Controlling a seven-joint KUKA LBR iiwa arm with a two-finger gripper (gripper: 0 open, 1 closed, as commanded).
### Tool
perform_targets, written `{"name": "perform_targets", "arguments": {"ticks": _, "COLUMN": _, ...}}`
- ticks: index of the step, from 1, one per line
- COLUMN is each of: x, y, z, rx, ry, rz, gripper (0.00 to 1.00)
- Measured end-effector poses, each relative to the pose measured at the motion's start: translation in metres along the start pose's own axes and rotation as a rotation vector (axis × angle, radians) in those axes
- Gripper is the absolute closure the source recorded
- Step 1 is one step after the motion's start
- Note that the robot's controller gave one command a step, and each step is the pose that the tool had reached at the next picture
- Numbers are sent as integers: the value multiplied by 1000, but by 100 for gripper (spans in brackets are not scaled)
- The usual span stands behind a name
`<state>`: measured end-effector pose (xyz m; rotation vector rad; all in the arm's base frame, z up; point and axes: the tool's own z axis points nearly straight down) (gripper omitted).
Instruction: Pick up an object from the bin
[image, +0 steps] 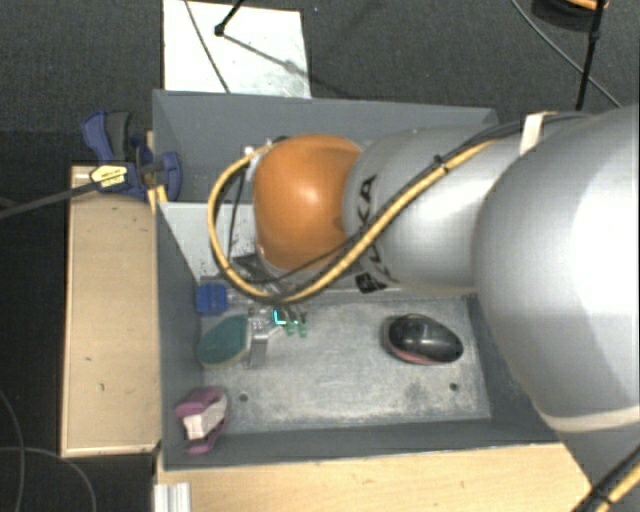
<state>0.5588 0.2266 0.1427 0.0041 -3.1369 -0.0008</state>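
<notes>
Lying on scuffed grey bin floor (340, 390): black mouse (423, 339).

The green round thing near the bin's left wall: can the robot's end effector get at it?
Probably yes. The end effector is right beside the green round thing, and nothing lies on it. The blue block and the bin wall are close, so it may be a tight fit.
</notes>
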Motion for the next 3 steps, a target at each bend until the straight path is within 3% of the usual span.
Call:
{"name": "perform_targets", "arguments": {"ticks": 1, "x": -11, "y": -7, "z": 73, "rx": 1, "ry": -6, "rz": -363, "gripper": 0}}
{"name": "perform_targets", "arguments": {"ticks": 2, "x": -11, "y": -6, "z": 72, "rx": 0, "ry": -6, "rz": -357, "gripper": 100}}
{"name": "perform_targets", "arguments": {"ticks": 3, "x": -16, "y": -19, "z": -127, "rx": -1, "ry": -17, "rz": -305, "gripper": 100}}
